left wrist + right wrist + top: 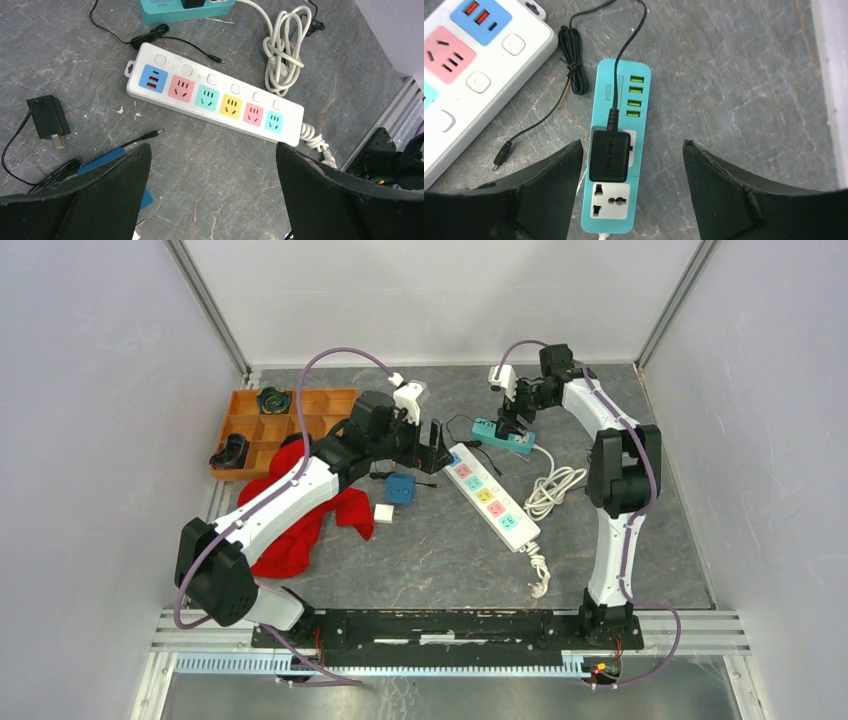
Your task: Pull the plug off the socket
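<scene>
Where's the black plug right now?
In the right wrist view, the black square plug sits in the teal plastic socket strip, beside the long white power strip.

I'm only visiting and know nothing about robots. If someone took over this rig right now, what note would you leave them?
Left gripper: open, empty, over the white power strip, which has nothing plugged in.
Right gripper: open, empty, straddling the black TP-Link adapter on the teal power strip.
Done: right gripper lined up.
Left to do: the adapter sits in its socket; grip it and pull it out.
</scene>
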Controlling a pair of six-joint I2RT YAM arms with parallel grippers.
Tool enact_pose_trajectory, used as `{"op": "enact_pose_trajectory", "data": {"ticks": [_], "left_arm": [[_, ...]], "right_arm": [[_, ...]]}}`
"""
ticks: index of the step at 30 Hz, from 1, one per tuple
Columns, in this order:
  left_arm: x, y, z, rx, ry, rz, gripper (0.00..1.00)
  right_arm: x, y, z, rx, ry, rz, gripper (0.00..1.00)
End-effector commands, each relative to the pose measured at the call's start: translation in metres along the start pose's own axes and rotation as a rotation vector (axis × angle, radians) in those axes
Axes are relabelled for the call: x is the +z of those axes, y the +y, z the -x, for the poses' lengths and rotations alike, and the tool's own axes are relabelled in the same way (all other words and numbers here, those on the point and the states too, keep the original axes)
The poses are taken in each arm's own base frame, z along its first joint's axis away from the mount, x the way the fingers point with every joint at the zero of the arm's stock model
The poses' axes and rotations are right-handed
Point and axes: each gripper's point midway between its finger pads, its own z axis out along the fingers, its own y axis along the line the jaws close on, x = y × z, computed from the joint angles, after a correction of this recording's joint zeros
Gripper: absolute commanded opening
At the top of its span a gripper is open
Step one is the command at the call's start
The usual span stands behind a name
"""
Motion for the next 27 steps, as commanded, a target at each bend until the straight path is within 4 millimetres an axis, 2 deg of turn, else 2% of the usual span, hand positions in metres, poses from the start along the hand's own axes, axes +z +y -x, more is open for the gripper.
{"op": "enact_pose_trajectory", "data": {"ticks": [1,7,11,13,16,19,21,27], "left_arm": [[-0.009,-0.004,0.013,0.054,-0.045,-0.005,1.00],[-0.007,-0.005,0.011,0.050,-0.039,-0.013,1.00],[-0.005,-0.005,0.009,0.045,-0.031,-0.016,1.00],[-0.005,-0.005,0.009,0.045,-0.032,-0.017,1.00],[-0.003,-0.005,0.007,0.041,-0.028,-0.023,1.00],[0.000,-0.007,0.004,0.033,-0.017,-0.038,1.00],[0.004,-0.008,0.001,0.023,-0.008,-0.048,1.00],[0.016,-0.005,-0.009,-0.009,0.007,-0.059,1.00]], "right_arm": [[0.003,-0.005,-0.001,0.029,0.029,-0.007,0.78],[0.012,-0.002,-0.004,0.043,0.040,0.003,0.73],[0.018,-0.001,-0.005,0.044,0.048,0.010,0.66],[0.019,-0.001,-0.007,0.046,0.054,0.011,0.57],[0.017,-0.003,-0.004,0.036,0.055,0.006,0.30],[0.007,-0.008,0.007,0.009,0.042,-0.018,0.09],[-0.002,-0.011,0.020,-0.014,0.019,-0.042,0.00],[-0.029,-0.003,0.057,-0.089,-0.085,-0.095,0.00]]}}
